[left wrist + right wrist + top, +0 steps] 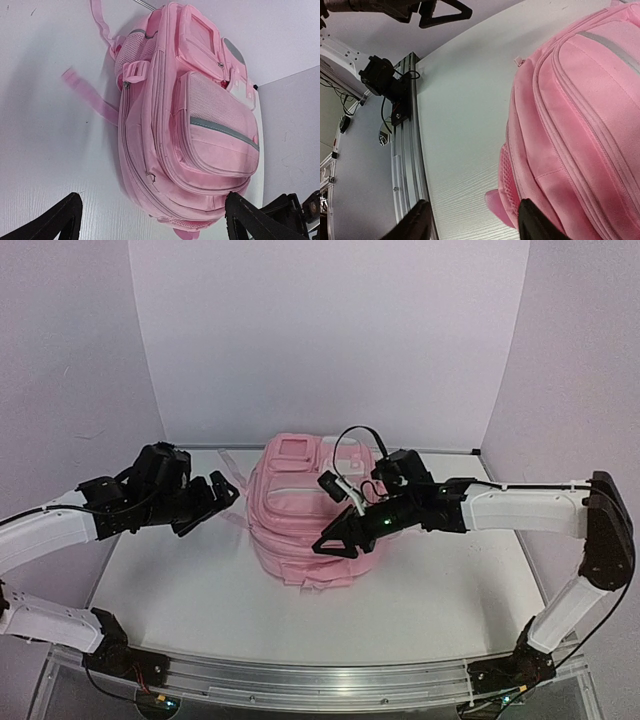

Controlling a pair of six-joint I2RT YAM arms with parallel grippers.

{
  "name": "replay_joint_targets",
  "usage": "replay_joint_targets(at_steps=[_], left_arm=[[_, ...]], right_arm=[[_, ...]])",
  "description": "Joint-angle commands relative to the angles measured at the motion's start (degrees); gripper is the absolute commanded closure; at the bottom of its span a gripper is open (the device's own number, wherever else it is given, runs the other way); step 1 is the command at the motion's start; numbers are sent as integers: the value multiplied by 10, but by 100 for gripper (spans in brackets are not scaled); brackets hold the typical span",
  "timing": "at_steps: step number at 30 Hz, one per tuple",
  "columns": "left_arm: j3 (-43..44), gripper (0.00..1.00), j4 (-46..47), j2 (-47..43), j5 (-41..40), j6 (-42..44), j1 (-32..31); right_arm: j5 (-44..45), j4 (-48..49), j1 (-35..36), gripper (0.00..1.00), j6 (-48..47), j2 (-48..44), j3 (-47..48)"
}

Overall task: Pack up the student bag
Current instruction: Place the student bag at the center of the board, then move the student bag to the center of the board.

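The pink student bag [300, 515] lies flat on the white table, front pockets up, all zips shut. It fills the left wrist view [195, 130] and the right side of the right wrist view [575, 130]. My left gripper [212, 502] is open and empty, held just left of the bag, above the table. My right gripper [345, 536] is open and empty, hovering over the bag's near right part, its fingertips [532, 222] at the bag's lower edge. A pink strap [87, 95] trails off the bag's side.
The white table [180, 590] ends at an aluminium rail [320, 675] in front. White walls [330, 330] close the back and sides. The rail and left arm base also show in the right wrist view [402, 130].
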Motion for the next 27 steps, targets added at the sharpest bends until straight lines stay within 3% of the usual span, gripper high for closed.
replay_joint_targets(at_steps=[1, 6, 10, 14, 22, 27], left_arm=[[36, 0, -32, -6, -11, -10, 5], [71, 0, -53, 45, 11, -6, 11], [96, 0, -25, 88, 60, 16, 45], [125, 0, 15, 145, 160, 45, 110], [255, 0, 46, 329, 295, 113, 179], [312, 0, 64, 432, 350, 120, 181]], right_arm=[[-28, 0, -2, 32, -44, -69, 4], [26, -44, -14, 20, -42, -87, 32], [-2, -73, -117, 9, 36, -59, 80], [-20, -90, -207, 2, 73, -43, 112], [-67, -101, -331, 2, 111, 77, 146], [-102, -102, -344, 2, 109, 161, 165]])
